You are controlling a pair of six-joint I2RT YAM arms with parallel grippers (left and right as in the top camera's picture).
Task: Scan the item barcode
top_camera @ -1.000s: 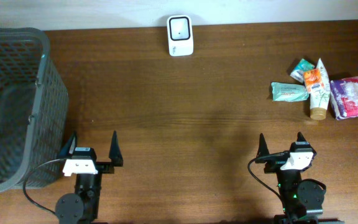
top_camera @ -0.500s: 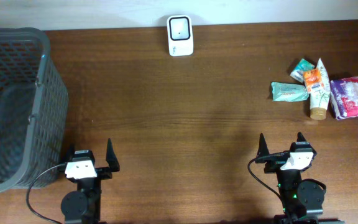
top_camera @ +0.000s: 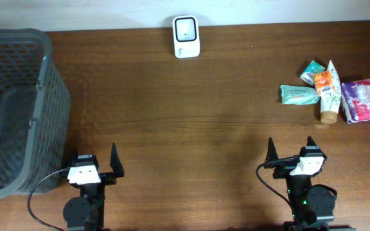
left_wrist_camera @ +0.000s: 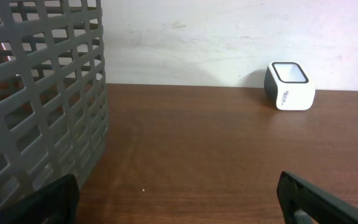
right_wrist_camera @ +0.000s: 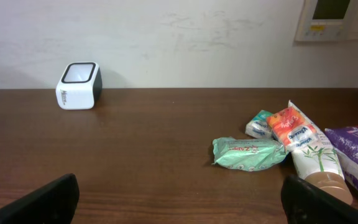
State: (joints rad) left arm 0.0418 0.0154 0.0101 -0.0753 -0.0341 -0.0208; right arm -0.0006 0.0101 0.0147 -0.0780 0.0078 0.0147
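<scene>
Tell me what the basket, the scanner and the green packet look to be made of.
Basket: grey moulded plastic, matte, by its rigid lattice walls. Scanner: smooth white plastic shell; its window is likely glass or plastic. Green packet: thin plastic film, judging by its crinkles.

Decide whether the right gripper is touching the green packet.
Apart. The overhead view shows bare table between the open right gripper and the green packet.
</scene>
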